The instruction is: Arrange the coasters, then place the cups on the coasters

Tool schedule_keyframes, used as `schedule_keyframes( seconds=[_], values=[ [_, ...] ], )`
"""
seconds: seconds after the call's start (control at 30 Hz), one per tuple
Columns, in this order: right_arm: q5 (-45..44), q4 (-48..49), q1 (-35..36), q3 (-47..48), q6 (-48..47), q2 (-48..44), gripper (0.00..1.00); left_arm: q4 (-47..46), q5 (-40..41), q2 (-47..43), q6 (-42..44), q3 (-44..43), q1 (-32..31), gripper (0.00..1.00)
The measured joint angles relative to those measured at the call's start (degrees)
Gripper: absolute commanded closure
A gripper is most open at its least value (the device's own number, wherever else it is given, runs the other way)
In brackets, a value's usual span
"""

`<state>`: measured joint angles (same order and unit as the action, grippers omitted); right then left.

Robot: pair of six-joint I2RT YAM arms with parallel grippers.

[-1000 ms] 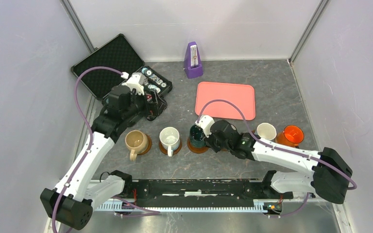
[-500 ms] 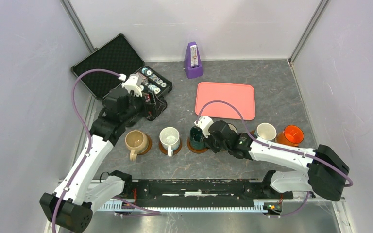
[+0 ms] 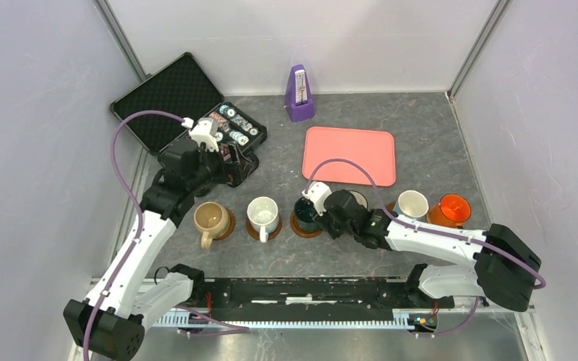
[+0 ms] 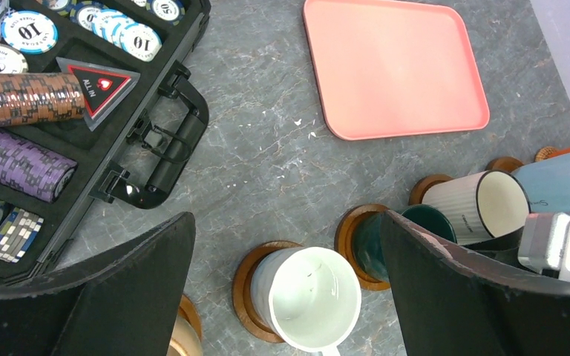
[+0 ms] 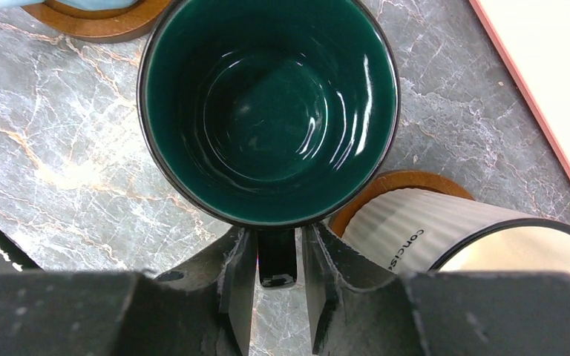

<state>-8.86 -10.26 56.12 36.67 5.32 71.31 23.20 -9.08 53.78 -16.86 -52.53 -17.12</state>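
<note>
While you look down from above, the dark green mug (image 3: 305, 213) sits on its coaster (image 3: 305, 229), third from the left along the worktop's near edge. At the left wrist, your left gripper (image 4: 286, 222) gapes wide and empty, parked clear. At the right wrist, your right gripper (image 5: 276, 297) loosely brackets the handle (image 5: 277, 259), slim gaps showing, probably because the mug is seated.

I am looking down on a dark grey, marble-veined worktop (image 3: 429, 128). Pale lilac walls (image 3: 38, 113) are enclosing it on three sides, metal posts (image 3: 123, 41) are standing in both far corners, and soft, even light is falling across it.
</note>
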Motion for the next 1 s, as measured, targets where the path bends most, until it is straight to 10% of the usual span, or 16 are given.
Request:
schedule_keyframes(
  seconds=[0.27,1.0],
  values=[
    [2.1,0.7,0.4,-0.1,-0.6,0.0,0.41,0.1,0.0,-0.6,-0.8,1.2,0.7,0.00],
    [10.5,-10.4,0.5,2.6,-6.6,-3.8,0.45,-0.9,-0.3,-0.9,-0.9,1.9,0.9,0.00]
  ],
)
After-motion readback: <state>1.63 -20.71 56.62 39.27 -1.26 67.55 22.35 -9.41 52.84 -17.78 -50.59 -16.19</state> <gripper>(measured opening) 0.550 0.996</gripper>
